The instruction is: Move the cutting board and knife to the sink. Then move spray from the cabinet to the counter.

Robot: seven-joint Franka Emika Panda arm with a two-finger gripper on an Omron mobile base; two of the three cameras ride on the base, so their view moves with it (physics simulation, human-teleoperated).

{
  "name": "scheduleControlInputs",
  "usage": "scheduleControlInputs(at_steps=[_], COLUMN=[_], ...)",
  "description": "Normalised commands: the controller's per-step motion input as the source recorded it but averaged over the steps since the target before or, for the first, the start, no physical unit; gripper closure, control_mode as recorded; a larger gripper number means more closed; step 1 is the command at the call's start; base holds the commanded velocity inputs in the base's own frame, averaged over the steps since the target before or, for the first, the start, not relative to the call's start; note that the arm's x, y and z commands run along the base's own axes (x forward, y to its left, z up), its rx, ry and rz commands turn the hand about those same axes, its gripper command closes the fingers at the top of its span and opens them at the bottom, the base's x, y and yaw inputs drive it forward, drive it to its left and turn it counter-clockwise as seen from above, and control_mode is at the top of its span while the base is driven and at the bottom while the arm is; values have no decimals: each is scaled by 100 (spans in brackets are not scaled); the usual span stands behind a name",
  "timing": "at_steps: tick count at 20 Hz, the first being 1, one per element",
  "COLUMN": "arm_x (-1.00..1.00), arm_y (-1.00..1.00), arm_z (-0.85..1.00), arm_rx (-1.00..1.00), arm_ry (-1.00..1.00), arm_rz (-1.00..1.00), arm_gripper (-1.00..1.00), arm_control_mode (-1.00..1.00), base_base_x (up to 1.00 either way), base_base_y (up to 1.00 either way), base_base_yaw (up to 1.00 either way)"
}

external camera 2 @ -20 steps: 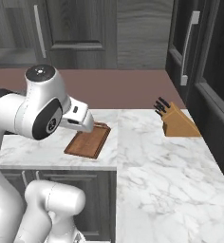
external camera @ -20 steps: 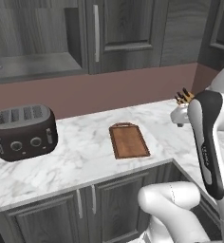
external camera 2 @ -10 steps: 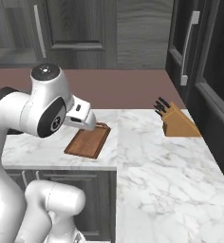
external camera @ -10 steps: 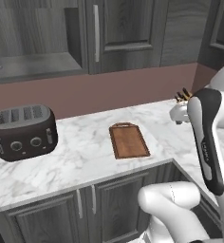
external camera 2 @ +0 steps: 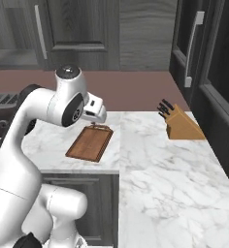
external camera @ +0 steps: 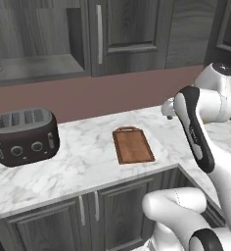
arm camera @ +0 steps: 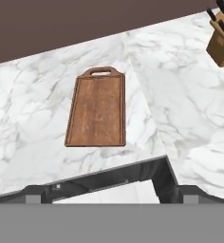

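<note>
On the counter [arm camera: 38, 118], one cutting board [arm camera: 97, 109], seemingly bare.

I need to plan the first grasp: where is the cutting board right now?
The cutting board lies flat on the counter, right of the toaster in the left base view, handle slot toward the wall.

toaster [external camera: 23, 136] — dark, left end | knife block [external camera 2: 182, 124] — tan, right

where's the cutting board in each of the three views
Left base view: cutting board just right of centre on the counter, handle slot toward the wall.
Right base view: left of centre, below the arm's wrist.
Hand view: upper middle, handle slot at top.
Shared landmark: the knife block, also seen top right in the hand view.
</note>
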Motion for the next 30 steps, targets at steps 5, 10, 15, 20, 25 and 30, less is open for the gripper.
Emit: scheduleControlInputs(at_steps=[5,10,15,20,25,30], arm_x=[64,50,42,44,35,41], arm_y=[0,0,8,20,21,15], arm_z=[-32,-22,-17,-16,-25,-30], arm_rx=[0,0,0,-1,0,0], arm_ry=[0,0,0,0,1,2], arm_rz=[0,0,0,-3,-4,-5], arm_gripper=[-100,-100,-100,-100,-100,-100], arm_control_mode=[-100,-100,-100,-100,-100,-100], base_base_x=[0,0,0,0,0,0], base_base_y=[0,0,0,0,0,0], base_base_yaw=[0,0,0,0,0,0])
